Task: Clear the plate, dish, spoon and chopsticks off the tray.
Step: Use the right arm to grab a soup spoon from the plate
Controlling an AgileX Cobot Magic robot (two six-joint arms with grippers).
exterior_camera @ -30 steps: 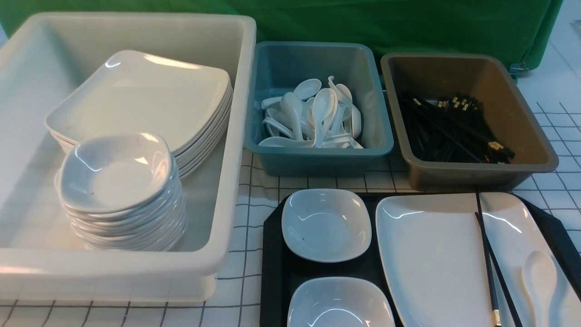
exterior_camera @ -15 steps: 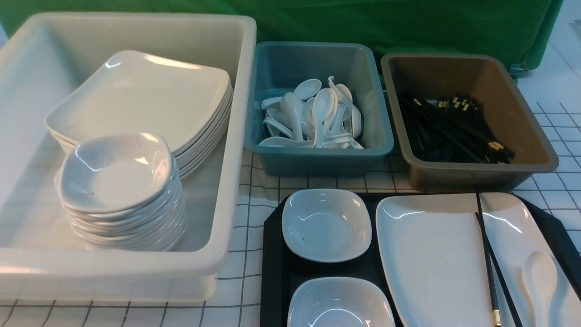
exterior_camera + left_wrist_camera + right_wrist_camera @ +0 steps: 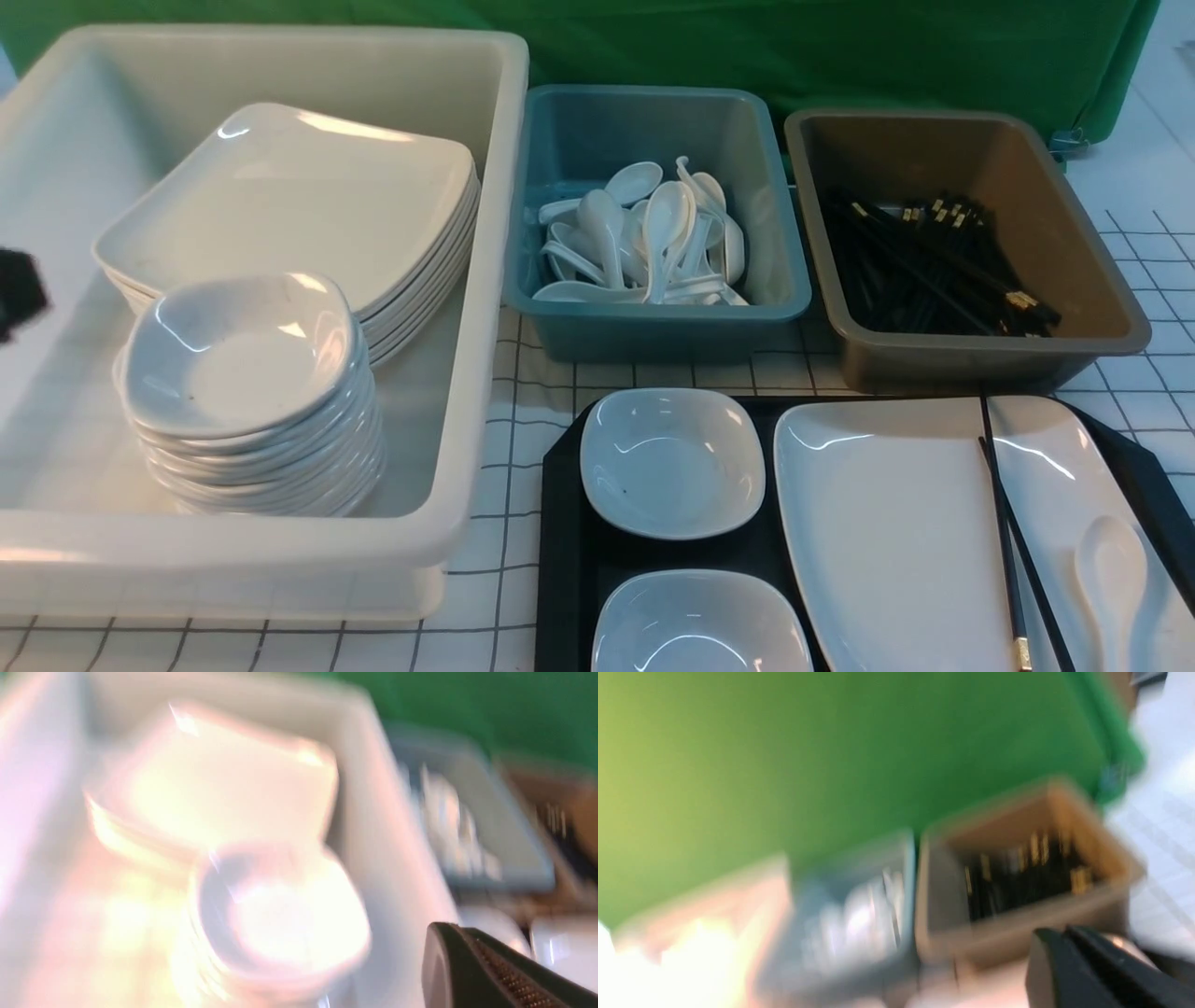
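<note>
Black tray (image 3: pixel 560 541): two dishes (image 3: pixel 670 462), plate (image 3: pixel 887 532) under chopsticks (image 3: pixel 1002 523) and spoon (image 3: pixel 1111 569).

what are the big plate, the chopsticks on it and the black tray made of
Plate: glossy white with sharp light reflections; glazed ceramic or melamine, the look leaves it open.
Chopsticks: thin smooth black sticks with a gold band near the thick end; probably lacquered wood or plastic.
Tray: matte black, dull with no glare; likely moulded plastic.
</note>
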